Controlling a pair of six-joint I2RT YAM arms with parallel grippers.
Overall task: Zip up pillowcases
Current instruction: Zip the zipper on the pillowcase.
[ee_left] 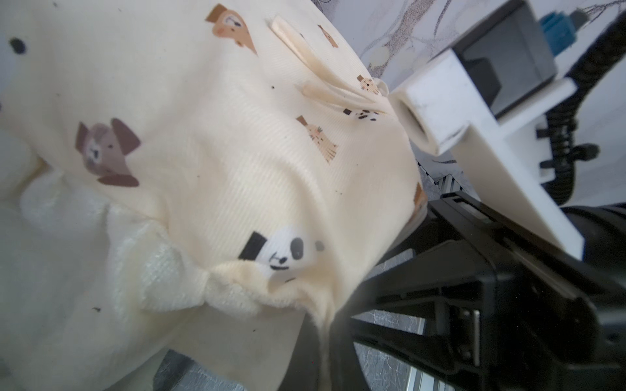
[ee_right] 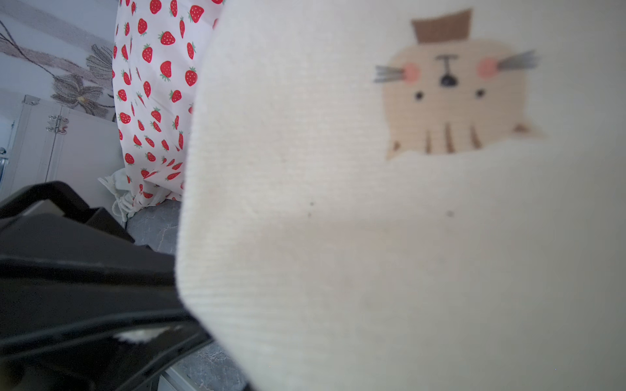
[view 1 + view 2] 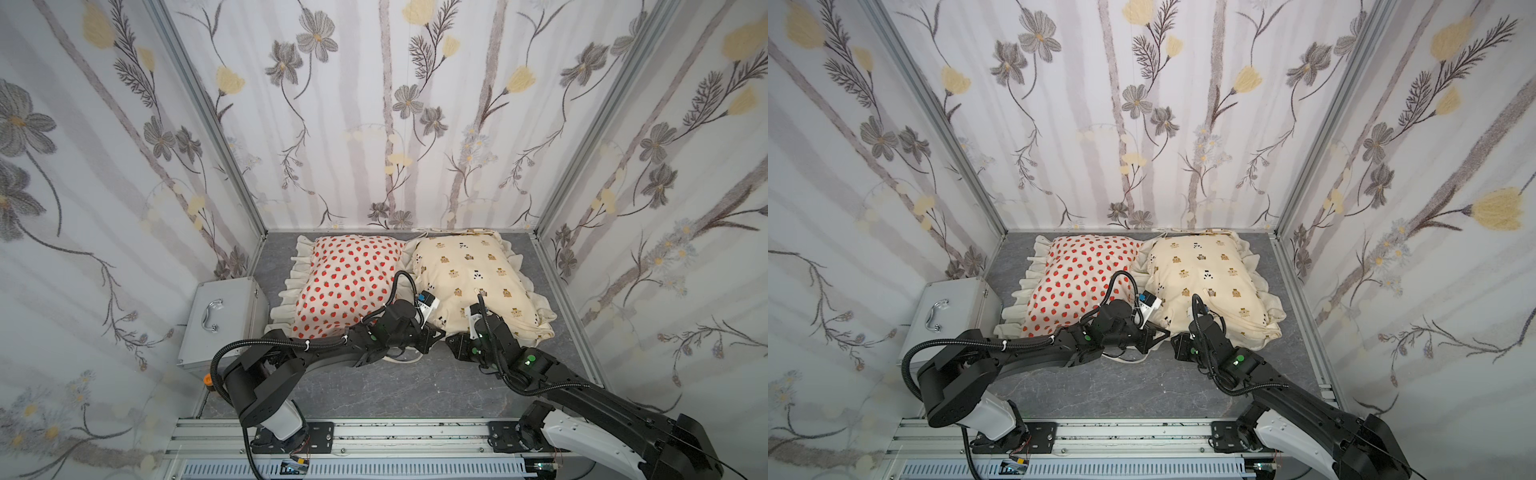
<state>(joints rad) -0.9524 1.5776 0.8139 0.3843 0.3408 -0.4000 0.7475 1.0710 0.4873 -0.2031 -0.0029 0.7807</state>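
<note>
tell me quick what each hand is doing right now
Left hand: closed, pinching the cream bear-print pillowcase.
Right hand: at the edge of the same pillowcase; open or closed cannot be told, fabric hides it.

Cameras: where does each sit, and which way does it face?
Both top views: high above the robot's base, looking down at the strawberry pillowcase, bear pillowcase and metal case; left arm and right arm show.
Left wrist: on the left arm, close against the bear pillowcase; the right arm's white camera mount shows.
Right wrist: on the right arm, facing the robot's left past the bear pillowcase toward the strawberry pillowcase; black robot hardware shows.
Shared: the bear pillowcase appears in all four.
</note>
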